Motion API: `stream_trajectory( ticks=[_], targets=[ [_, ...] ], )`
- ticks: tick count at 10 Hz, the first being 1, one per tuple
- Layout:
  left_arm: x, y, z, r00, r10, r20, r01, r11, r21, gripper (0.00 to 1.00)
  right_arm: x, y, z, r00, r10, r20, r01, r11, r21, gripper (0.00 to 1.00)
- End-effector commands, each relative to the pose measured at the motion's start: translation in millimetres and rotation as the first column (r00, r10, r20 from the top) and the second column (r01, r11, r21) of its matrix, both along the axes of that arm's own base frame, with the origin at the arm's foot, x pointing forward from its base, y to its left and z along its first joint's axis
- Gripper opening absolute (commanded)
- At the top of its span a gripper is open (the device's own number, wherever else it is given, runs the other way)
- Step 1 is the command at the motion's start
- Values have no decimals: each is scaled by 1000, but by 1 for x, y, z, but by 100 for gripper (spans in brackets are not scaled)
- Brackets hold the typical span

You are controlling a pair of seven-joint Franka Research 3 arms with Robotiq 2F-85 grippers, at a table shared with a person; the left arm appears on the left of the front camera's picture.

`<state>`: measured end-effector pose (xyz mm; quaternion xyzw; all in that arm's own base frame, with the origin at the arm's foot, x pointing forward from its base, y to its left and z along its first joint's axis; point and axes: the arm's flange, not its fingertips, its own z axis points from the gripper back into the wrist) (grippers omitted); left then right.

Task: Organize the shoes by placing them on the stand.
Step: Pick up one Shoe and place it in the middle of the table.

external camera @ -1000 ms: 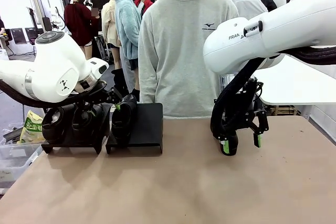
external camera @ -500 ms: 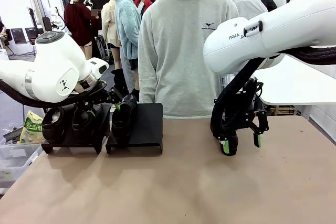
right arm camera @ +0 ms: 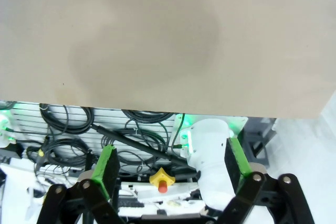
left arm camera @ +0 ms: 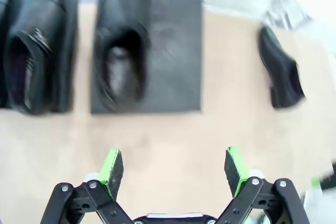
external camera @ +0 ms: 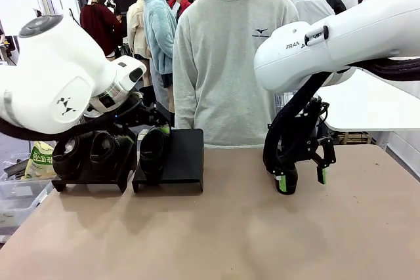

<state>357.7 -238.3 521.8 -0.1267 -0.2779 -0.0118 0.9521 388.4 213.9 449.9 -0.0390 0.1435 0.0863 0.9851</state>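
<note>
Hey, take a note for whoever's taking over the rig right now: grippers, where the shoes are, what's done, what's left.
Left gripper: open, empty, above the table in front of the stands.
Right gripper: open, empty, well above the table.
First shoe and second shoe on the left stand; third shoe on the right stand.
Fourth shoe lies on the table beside that stand.
Done: three placed. Left: the fourth.
</note>
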Motion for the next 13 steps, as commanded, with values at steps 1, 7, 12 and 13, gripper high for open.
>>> stream_trajectory(
  ticks=[1, 7, 12, 13],
  targets=[
    [-32, 1, -5, 982, -136, -131, 139, 990, 13, 100, 1, 1, 1, 1000, -9, -3, 9, 1000, -10, 100],
    [-27, -40, -89, 953, -167, -251, 203, 972, 122, 100, 1, 1, 1, 1000, -9, -3, 9, 1000, -10, 100],
    [-30, -45, -90, 949, -159, -272, 193, 976, 100, 100, 17, 3, 9, 997, -20, 80, 21, 1000, -16, 100],
    [-30, -45, -90, 949, -159, -272, 193, 976, 100, 100, 57, 0, 12, 990, 10, 138, -13, 1000, 22, 100]
  ],
)
